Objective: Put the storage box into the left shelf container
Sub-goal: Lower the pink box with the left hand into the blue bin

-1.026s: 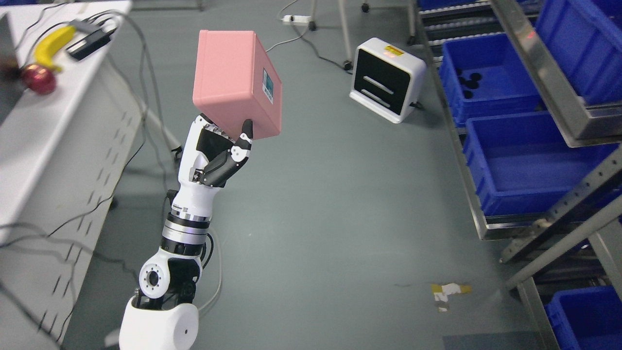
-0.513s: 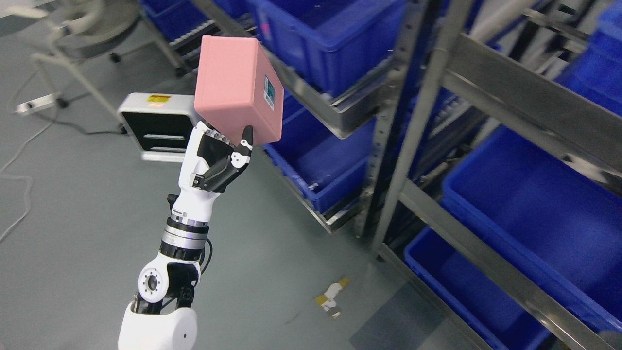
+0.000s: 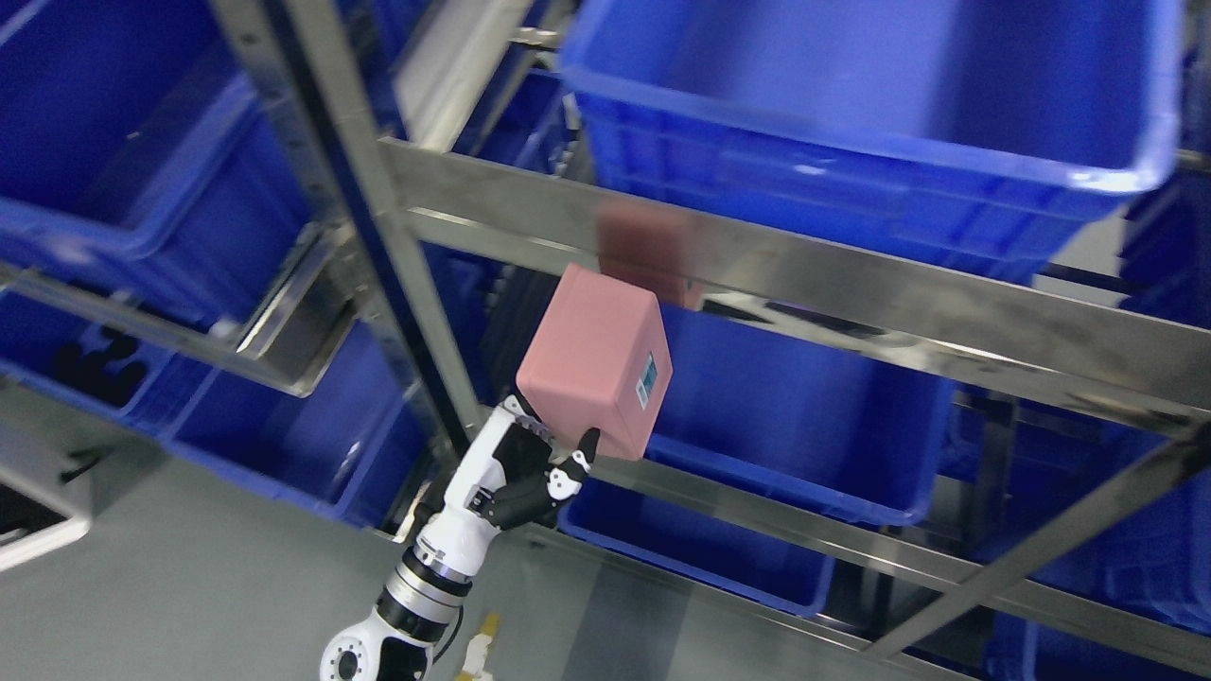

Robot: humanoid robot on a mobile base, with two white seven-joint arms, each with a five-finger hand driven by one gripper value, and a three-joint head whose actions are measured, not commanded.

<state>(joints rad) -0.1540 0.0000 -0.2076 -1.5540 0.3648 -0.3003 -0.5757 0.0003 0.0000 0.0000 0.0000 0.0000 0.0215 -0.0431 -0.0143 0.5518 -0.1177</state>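
Note:
A pink storage box with a small label on its right face is held up in my left hand, whose fingers are curled under its lower edge. The box hangs in front of a steel shelf rail, which shows its reddish reflection. Behind and right of the box sits a blue shelf container on the middle level. Another blue container stands on the level above it. To the left of the upright post are further blue containers. My right arm does not show.
The steel rack's sloping rails and upright posts cross the whole picture close to the box. A lower blue bin sits under the middle level. Grey floor shows at the lower left, with a white device's corner at the left edge.
The camera has swung right and closer to the rack, so the shelves now fill the picture. The left hand has kept hold of the pink box and reached forward toward the shelf.

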